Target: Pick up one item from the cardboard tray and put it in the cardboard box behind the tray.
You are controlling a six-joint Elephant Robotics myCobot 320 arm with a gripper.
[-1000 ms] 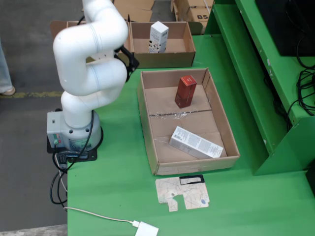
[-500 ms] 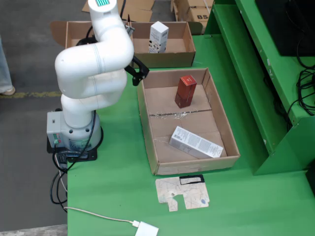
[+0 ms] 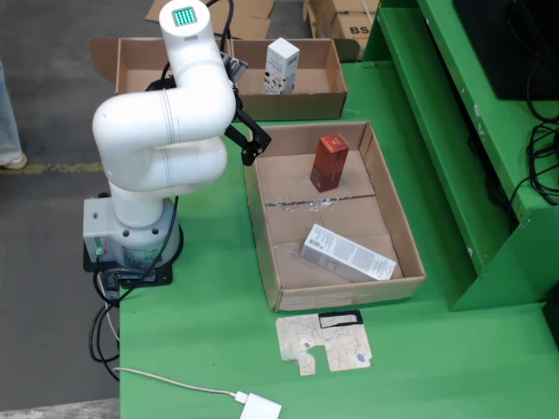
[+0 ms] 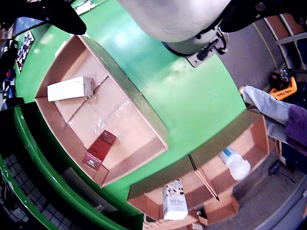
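Note:
In the fixed view the cardboard tray (image 3: 264, 236) lies on the green table, holding an upright red box (image 3: 329, 161) and a white box (image 3: 347, 253) lying flat. Behind it, the cardboard box (image 3: 310, 105) holds an upright white carton (image 3: 281, 65). My black gripper (image 3: 251, 145) hangs open and empty just outside the tray's far left corner. In the wrist view the tray (image 4: 125, 88) shows the white box (image 4: 70, 88) and the red box (image 4: 99, 149). The carton (image 4: 174, 201) and a white bottle (image 4: 235, 164) stand in the box behind. One dark finger (image 4: 57, 17) shows at top left.
A flat cardboard scrap (image 3: 325, 343) lies in front of the tray, and a white adapter (image 3: 260, 408) with its cable lies near the table edge. The robot base (image 3: 131, 236) stands left of the table. A raised green shelf (image 3: 476, 157) borders the right side.
The arm has swung from the back box toward the tray. The gripper has moved down and right to the tray's far left corner. The boxes have not moved.

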